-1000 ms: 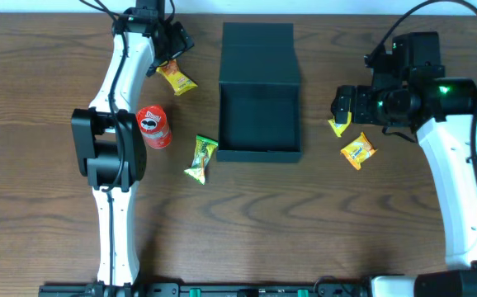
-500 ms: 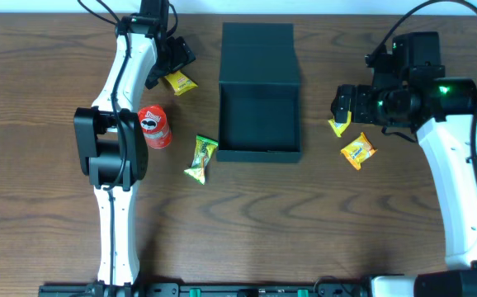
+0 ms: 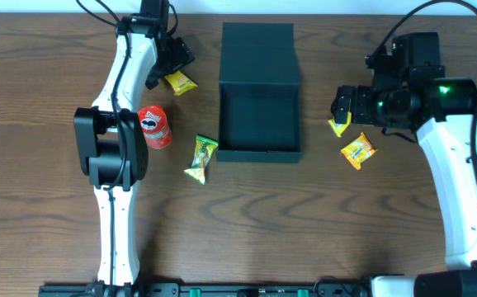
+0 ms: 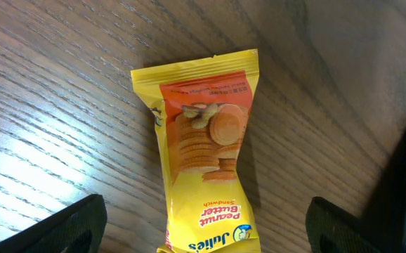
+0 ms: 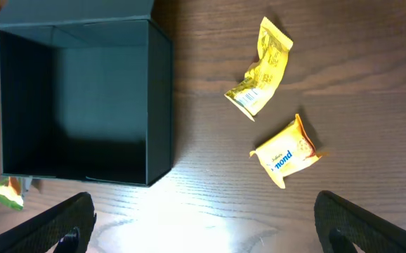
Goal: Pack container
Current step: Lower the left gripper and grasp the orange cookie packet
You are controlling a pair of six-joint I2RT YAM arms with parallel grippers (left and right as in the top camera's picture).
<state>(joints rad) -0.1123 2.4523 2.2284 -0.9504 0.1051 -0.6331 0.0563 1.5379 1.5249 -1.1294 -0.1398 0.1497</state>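
Note:
The dark teal-green container (image 3: pixel 259 148) stands open at the table's middle back, its lid flap (image 3: pixel 257 51) laid back; it also shows in the right wrist view (image 5: pixel 157 98). My left gripper (image 3: pixel 175 68) is open, low over a yellow peanut-butter packet (image 3: pixel 180 82), which lies between its fingers in the left wrist view (image 4: pixel 206 151). My right gripper (image 3: pixel 344 107) is open and empty, held above the table to the right of the container. A yellow packet (image 5: pixel 260 77) and an orange packet (image 5: pixel 286 152) lie near it.
A red can (image 3: pixel 153 126) lies left of the container beside the left arm. A green packet (image 3: pixel 200 157) lies at the container's front left corner. The orange packet (image 3: pixel 357 152) and the yellow packet (image 3: pixel 338 126) lie to the container's right.
My left gripper has lowered and shifted slightly to the front over the yellow peanut-butter packet. The right arm has not moved.

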